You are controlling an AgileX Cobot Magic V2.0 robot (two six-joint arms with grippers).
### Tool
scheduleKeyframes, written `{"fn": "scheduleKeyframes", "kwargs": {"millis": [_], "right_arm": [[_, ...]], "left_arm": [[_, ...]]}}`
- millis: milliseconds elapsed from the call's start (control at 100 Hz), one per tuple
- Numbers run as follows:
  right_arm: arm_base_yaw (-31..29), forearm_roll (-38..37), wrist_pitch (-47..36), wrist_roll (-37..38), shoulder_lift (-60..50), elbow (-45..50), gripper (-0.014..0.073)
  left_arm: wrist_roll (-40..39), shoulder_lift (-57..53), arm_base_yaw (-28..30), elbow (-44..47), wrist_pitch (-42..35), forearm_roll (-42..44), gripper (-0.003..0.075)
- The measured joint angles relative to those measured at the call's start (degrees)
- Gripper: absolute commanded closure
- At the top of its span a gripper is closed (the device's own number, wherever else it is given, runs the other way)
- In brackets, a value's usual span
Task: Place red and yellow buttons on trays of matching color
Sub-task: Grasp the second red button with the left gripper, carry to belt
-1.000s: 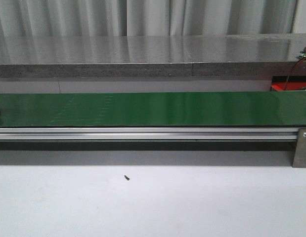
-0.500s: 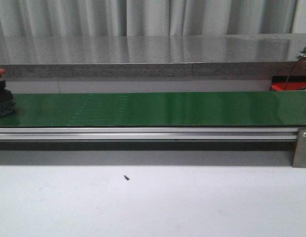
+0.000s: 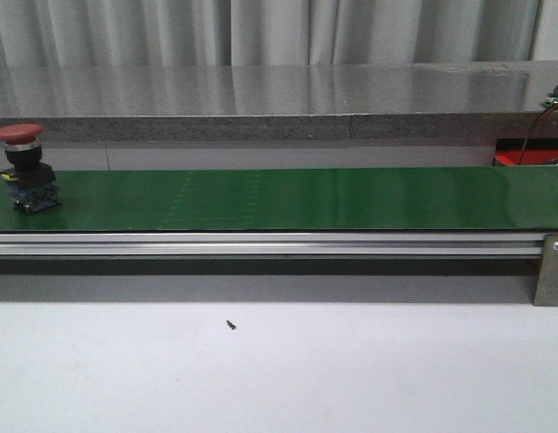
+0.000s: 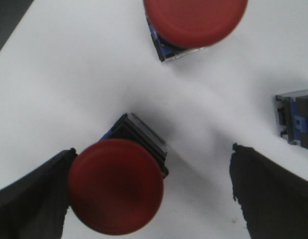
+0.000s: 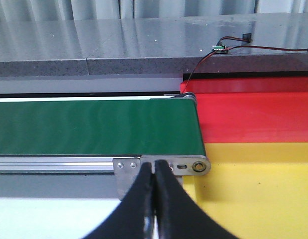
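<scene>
Grey curtains (image 3: pixel 260 27) hang behind a speckled stone ledge (image 3: pixel 260 126), w/ the green conveyor belt (image 3: pixel 306 198) running across the front view on its aluminium rail (image 3: pixel 260 244) above a white table (image 3: pixel 351 379). One red button (image 3: pixel 22 169) stands upright on the belt's far left end; neither arm shows in that view.

Left gripper (image 4: pixel 154 199): fingers (image 4: pixel 273 194) spread wide over a white surface (image 4: pixel 69 74), nothing clamped. A 2nd red button (image 4: pixel 115 185) sits between them, right against one finger, well clear of the other. A 3rd red button (image 4: pixel 195 21) lies farther out beyond the tips, and a blue-grey switch block (image 4: pixel 297 119), cap not visible, sits off to the side past the far finger.

Right gripper (image 5: pixel 154 199): fingers pressed together, empty. Straight ahead of it is the belt's end roller bracket (image 5: pixel 163 167); just beside the tips is the yellow tray (image 5: pixel 253 194), w/ the red tray (image 5: pixel 253 117) beyond that, next to the belt end.
</scene>
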Motion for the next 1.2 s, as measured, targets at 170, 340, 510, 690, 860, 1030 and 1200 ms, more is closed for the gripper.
{"fn": "scheduleKeyframes", "kwargs": {"millis": [170,340,510,690,860,1030,1200], "right_arm": [[0.0,0.0,0.0,0.0,0.0,0.0,0.0662],[0.0,0.0,0.0,0.0,0.0,0.0,0.0662],[0.0,0.0,0.0,0.0,0.0,0.0,0.0662],[0.0,0.0,0.0,0.0,0.0,0.0,0.0662],[0.0,0.0,0.0,0.0,0.0,0.0,0.0662],[0.0,0.0,0.0,0.0,0.0,0.0,0.0662],[0.0,0.0,0.0,0.0,0.0,0.0,0.0662]], "left_arm": [[0.0,0.0,0.0,0.0,-1.0,0.0,0.0223],[0.0,0.0,0.0,0.0,-1.4,0.1,0.0307],[0.0,0.0,0.0,0.0,-1.8,0.1,0.0420],[0.0,0.0,0.0,0.0,-1.8,0.1,0.0528],[0.0,-1.1,0.0,0.1,-0.7,0.1,0.0574],[0.0,-7.1,-0.1,0.1,2.0,-0.4,0.0574],[1.1,-14.9,-2.9,0.1,5.3,-1.6,0.0575]]}}
